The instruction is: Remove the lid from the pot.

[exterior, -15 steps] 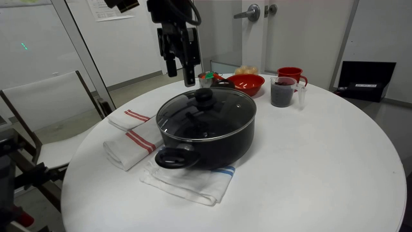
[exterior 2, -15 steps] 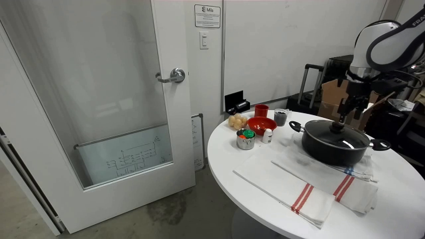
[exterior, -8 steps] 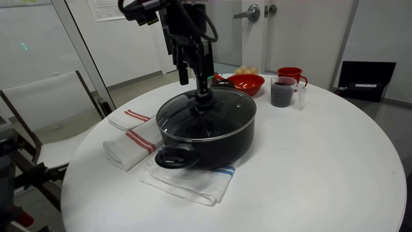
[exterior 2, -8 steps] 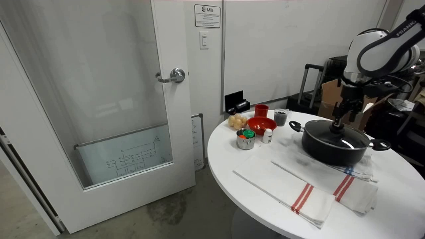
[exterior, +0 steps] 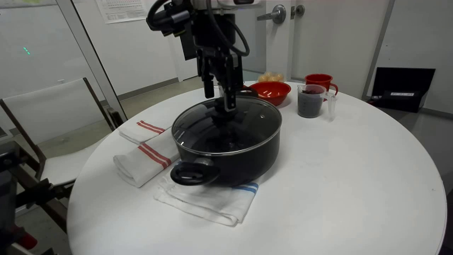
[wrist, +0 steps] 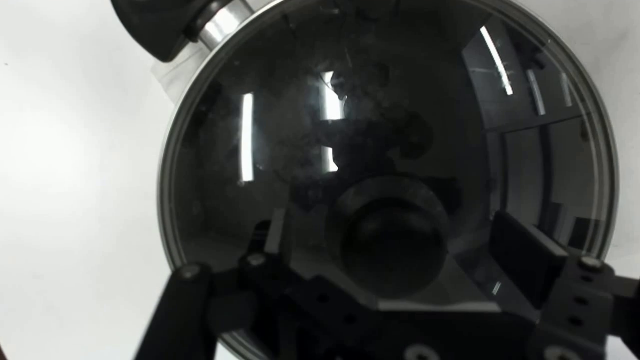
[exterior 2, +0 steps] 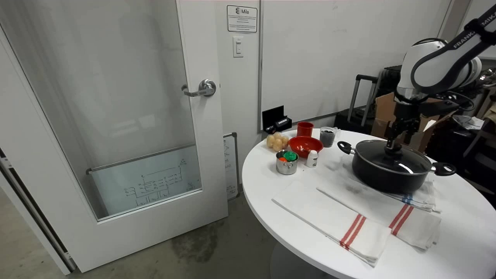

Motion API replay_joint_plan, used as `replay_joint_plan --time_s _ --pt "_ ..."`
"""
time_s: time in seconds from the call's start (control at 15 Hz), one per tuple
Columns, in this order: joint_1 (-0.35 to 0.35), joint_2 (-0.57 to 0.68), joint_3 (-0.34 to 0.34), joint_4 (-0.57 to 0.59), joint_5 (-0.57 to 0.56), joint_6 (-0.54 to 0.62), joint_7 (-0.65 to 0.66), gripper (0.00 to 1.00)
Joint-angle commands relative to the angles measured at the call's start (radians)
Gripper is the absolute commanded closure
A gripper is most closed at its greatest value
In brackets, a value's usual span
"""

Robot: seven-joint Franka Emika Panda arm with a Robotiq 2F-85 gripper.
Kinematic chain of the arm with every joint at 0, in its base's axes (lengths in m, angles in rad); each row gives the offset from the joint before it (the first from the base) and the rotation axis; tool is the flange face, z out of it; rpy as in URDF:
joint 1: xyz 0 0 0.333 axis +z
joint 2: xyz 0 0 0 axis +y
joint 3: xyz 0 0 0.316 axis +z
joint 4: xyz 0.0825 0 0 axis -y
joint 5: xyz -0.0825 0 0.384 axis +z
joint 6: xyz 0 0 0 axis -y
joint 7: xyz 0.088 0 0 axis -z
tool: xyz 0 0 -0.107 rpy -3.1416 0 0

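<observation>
The black pot (exterior: 244, 170) stands on a folded towel in both exterior views, with the glass lid (exterior: 201, 131) seated on its rim. The pot (exterior 2: 381, 178) and lid (exterior 2: 412, 161) look level. In the wrist view the lid (wrist: 425, 85) fills most of the picture, and its black knob (wrist: 392, 245) sits between my fingers. My gripper (wrist: 397, 242) is open, with a gap on each side of the knob. In an exterior view my gripper (exterior: 218, 100) points down at the lid's centre, one finger in front of the knob and partly hiding it.
Behind the pot stand a red bowl (exterior: 270, 92), a measuring cup (exterior: 310, 102), a red mug (exterior: 320, 80), a metal cup (exterior 2: 286, 166) and a white bottle (exterior 2: 312, 159). Folded towels (exterior: 148, 159) lie beside the pot. A pot handle (exterior: 194, 173) sticks out in front.
My gripper has come down and across from above and beside the knob, so that its open fingers now stand around it. The lid and pot have not moved.
</observation>
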Motion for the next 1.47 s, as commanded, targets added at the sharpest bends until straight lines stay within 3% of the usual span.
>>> replay_joint_plan --time_s 0.0,0.13,0.47,1.4 --pt "-0.007 0.024 0.002 0.036 0.030 -0.012 -0.036 0.25" --pt "-0.009 0.026 0.002 0.038 0.032 -0.012 -0.037 0.32" --pt "-0.013 0.025 0.006 0.039 0.040 -0.010 -0.041 0.73" --pt "0.012 -0.108 0.013 -0.048 0.043 -0.027 -0.025 0.75"
